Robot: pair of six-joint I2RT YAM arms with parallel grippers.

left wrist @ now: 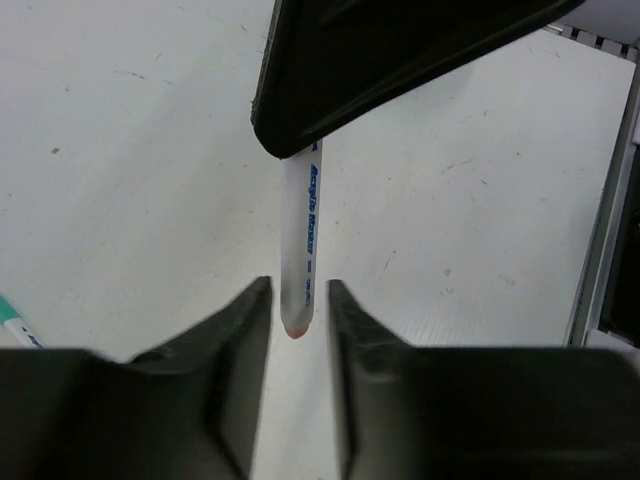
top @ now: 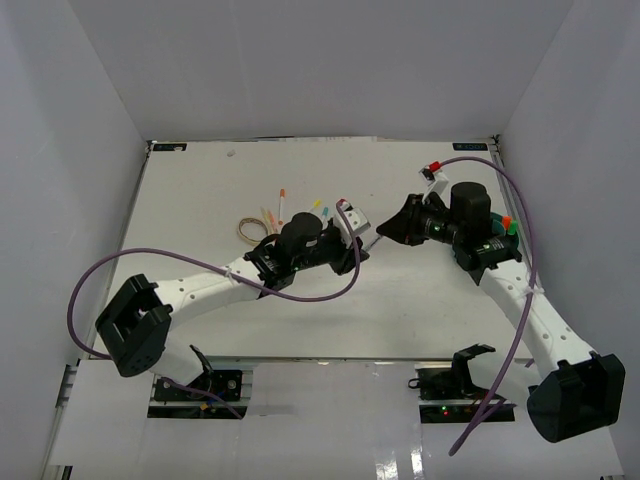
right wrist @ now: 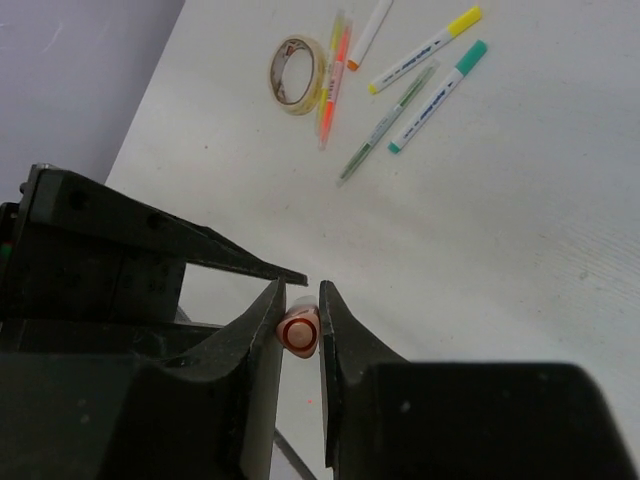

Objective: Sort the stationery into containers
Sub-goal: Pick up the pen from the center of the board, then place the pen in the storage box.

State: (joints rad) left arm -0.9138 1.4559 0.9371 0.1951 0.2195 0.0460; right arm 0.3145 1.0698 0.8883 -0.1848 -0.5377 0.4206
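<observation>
If the handover is uneven, the pen [left wrist: 303, 220] could twist or drop to the tabletop [top: 200, 190]. Both arms reach inward over the tabletop's centre, the right one beside the organiser [top: 512, 232] by the right edge. The right gripper [right wrist: 299, 295] clamps the pen's end. The left gripper [left wrist: 300, 295] closely flanks its tip, but whether it touches is unclear.

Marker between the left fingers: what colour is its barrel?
The marker is white with blue lettering; clearest in the left wrist view.
</observation>
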